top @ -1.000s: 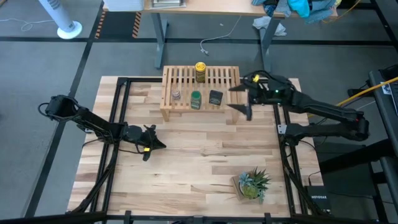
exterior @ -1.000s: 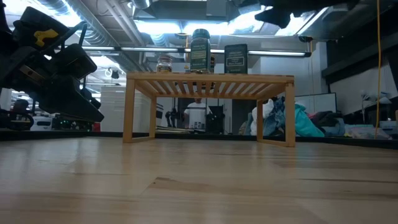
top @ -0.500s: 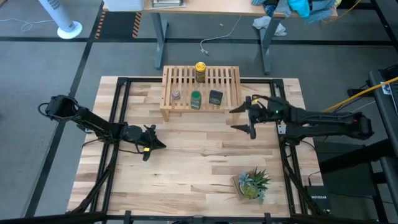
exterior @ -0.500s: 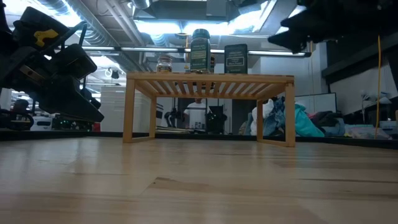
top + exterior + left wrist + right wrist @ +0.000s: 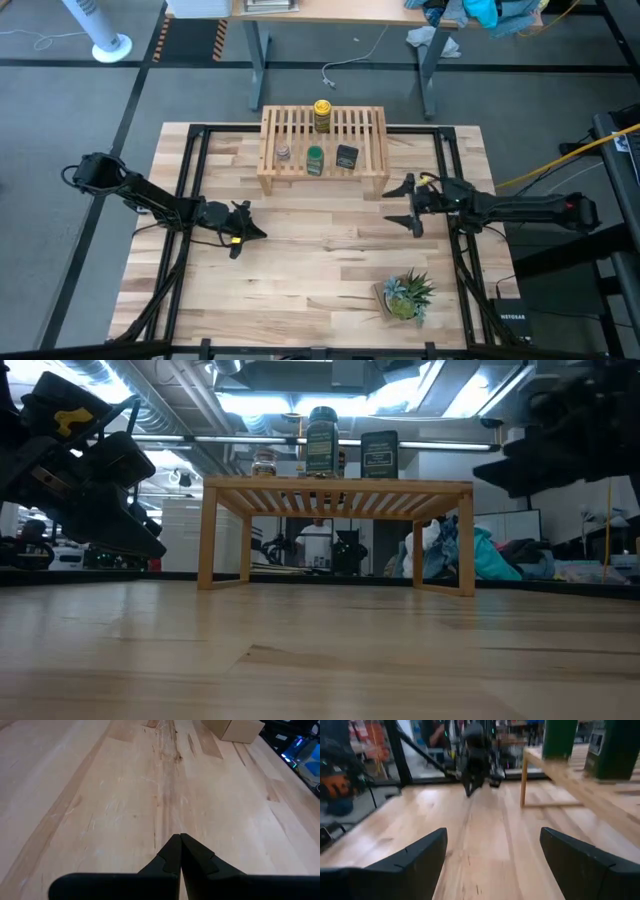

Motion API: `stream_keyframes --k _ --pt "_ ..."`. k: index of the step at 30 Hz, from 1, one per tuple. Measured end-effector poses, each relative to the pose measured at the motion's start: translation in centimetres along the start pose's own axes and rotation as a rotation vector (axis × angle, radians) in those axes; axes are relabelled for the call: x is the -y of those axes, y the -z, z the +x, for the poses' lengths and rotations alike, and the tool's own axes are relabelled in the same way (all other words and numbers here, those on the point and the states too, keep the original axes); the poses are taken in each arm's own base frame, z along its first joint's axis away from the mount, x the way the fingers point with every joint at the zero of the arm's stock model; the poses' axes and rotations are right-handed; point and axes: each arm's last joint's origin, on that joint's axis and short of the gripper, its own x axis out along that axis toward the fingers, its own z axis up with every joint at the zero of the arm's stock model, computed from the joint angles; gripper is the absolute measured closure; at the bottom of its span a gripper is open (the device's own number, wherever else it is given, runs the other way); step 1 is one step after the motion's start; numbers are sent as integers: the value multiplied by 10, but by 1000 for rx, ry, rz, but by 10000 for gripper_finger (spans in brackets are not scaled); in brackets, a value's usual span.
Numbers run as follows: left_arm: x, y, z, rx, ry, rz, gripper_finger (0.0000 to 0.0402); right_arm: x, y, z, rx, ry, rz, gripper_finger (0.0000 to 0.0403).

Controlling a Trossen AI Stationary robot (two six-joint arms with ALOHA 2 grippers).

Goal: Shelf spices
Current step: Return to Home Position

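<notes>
All the spices stand on the light-wood shelf (image 5: 323,148). The yellow-lidded jar (image 5: 322,114) is at its far edge. The tiny grey-topped jar (image 5: 284,153), the green-lidded jar (image 5: 315,160) and the black tin (image 5: 347,156) stand in a row near its front. My right gripper (image 5: 404,206) is open and holds nothing, just off the shelf's right near corner. My left gripper (image 5: 246,229) is shut and holds nothing, low over the table left of centre. In the low view the green-lidded jar (image 5: 321,442) hides most of the yellow-lidded one.
A small potted green plant (image 5: 405,296) stands near the table's near right corner. The black frame rails (image 5: 190,180) run along both sides of the tabletop. Bare wood lies between the two grippers and in front of the shelf's legs (image 5: 207,540).
My right gripper has drawn back from beside the shelf's right end toward the table's near edge and slightly right, and has come down lower. It has stayed open. The spices and the shelf have kept their places.
</notes>
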Motion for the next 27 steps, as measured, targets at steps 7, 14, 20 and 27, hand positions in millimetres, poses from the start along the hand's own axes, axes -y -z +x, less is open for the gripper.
stream_keyframes --k 7,14,20,27 --pt "-1 4 0 -45 -14 1 402 -3 4 -14 13 -10 -13 77" --pt "-3 9 0 -93 -28 3 402 -5 8 -19 -17 -9 -33 77" --pt "-4 14 -1 -150 -46 5 402 -5 11 -19 -43 -8 -27 77" --pt "-6 18 -2 -187 -57 6 402 -4 15 -20 -76 -6 -15 77"
